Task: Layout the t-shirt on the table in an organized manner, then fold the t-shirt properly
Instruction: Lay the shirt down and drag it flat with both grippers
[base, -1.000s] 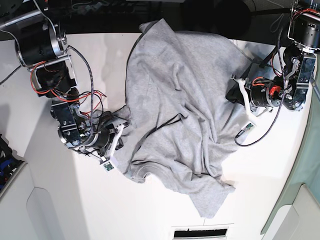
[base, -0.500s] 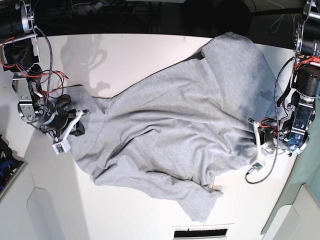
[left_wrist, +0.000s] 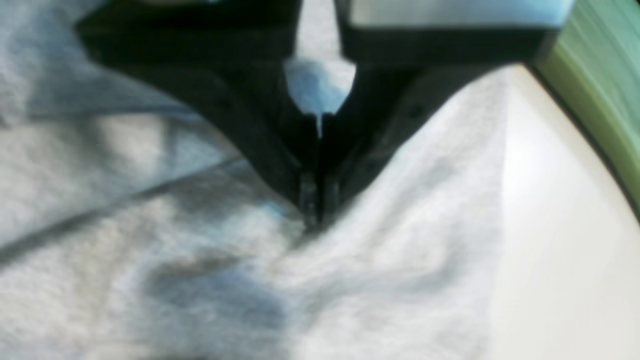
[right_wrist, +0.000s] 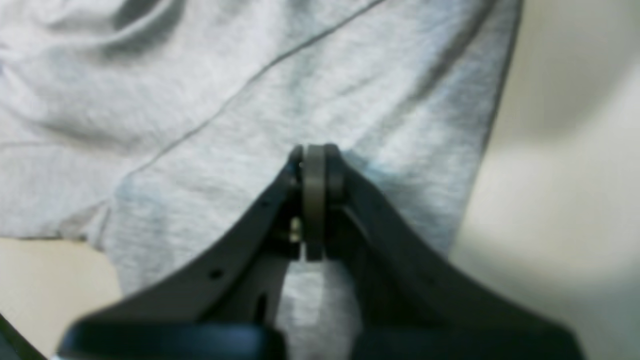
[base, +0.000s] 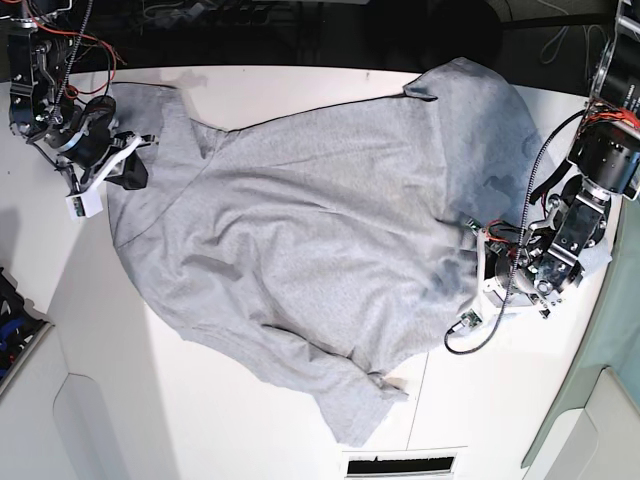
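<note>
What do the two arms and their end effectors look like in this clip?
Both arms are black metal with exposed red wiring and black looped cables. The left end effector and right end effector have dark, curved, tapering fingers. In the base view, white bracket pieces sit near each wrist.

no readable text, labels or numbers, plain grey t-shirt (base: 300, 230) face
</note>
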